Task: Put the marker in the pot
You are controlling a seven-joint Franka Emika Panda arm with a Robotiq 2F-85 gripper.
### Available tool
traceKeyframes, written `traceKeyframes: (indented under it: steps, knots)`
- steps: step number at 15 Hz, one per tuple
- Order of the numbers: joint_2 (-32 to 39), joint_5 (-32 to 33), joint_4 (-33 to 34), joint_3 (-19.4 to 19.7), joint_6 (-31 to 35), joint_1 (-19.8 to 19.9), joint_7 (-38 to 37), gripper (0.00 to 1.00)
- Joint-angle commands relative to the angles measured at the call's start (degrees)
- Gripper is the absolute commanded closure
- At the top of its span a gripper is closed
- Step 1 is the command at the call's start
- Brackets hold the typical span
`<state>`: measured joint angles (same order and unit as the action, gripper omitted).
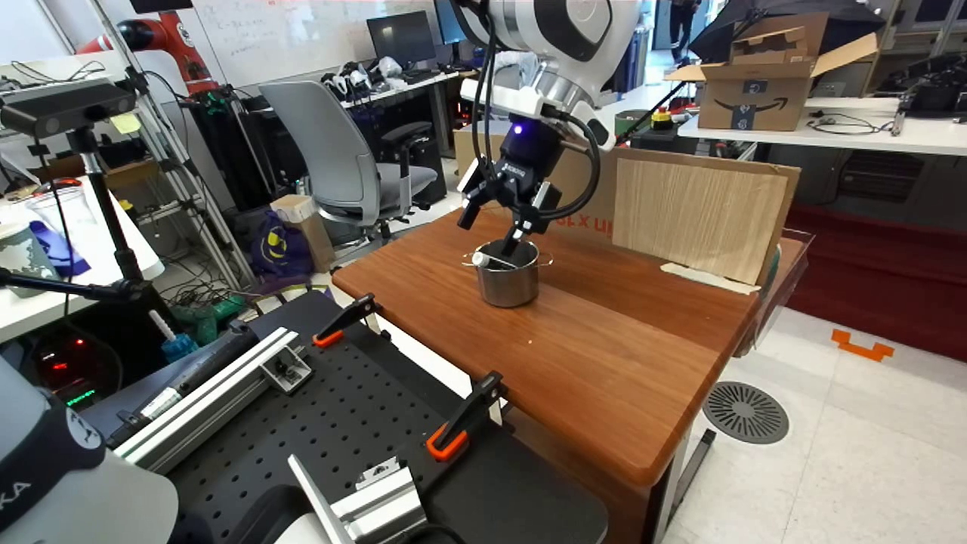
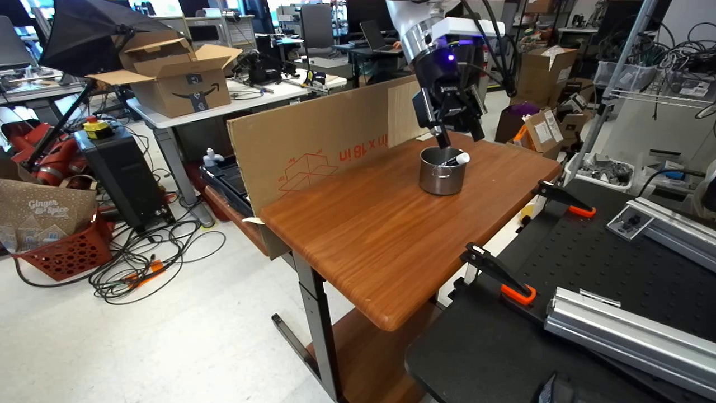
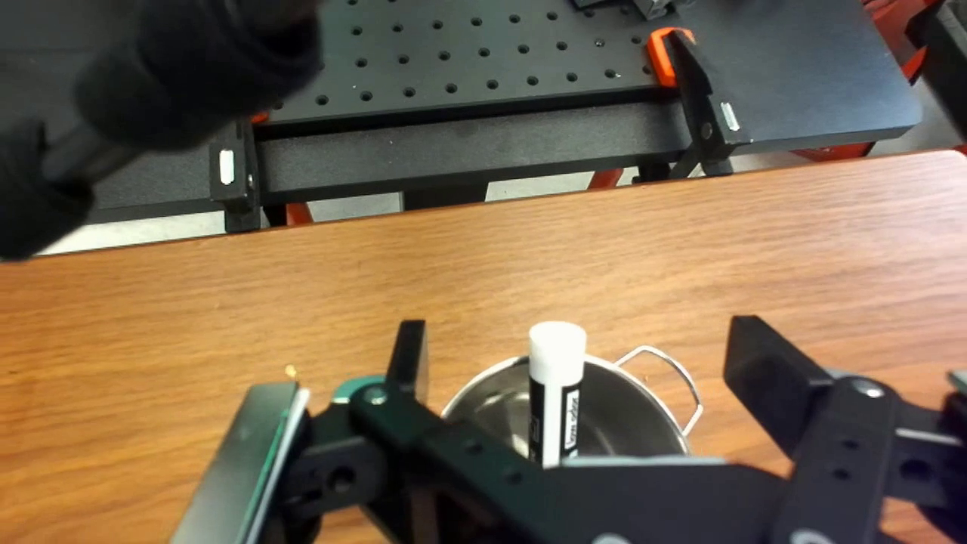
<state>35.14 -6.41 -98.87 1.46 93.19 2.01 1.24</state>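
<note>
Black bench (image 2: 475, 347), wooden table (image 2: 358, 246), marker (image 2: 456, 160) in pot (image 2: 441, 182), whiteboard (image 1: 253, 38)

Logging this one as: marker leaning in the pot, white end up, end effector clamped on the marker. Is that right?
Not quite: the end effector is not clamped on the marker. The wrist view shows it wide open, with a gap on each side of the marker. The rest stands: the marker leans in the pot, white end up.
</note>
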Motion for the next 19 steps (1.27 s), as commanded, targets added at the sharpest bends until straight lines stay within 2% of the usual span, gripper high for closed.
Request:
traceKeyframes:
  steps: [1, 5, 6, 9, 19]
  knots:
    - [-6.19, 1.53, -4.46, -0.68, 0.70, -0.35, 1.31, 0.00]
    - [-15.53, 1.75, -10.56, -0.96, 3.85, -0.87, 2.26, 0.00]
    - [-10.85, 0.63, -5.47, -0.94, 0.23, -0.65, 1.04, 0.00]
    - [-14.96, 0.69, -8.89, -0.90, 1.53, -0.71, 1.31, 0.00]
    - [-14.93, 0.71, -9.97, -0.92, 2.98, -0.70, 1.55, 0.00]
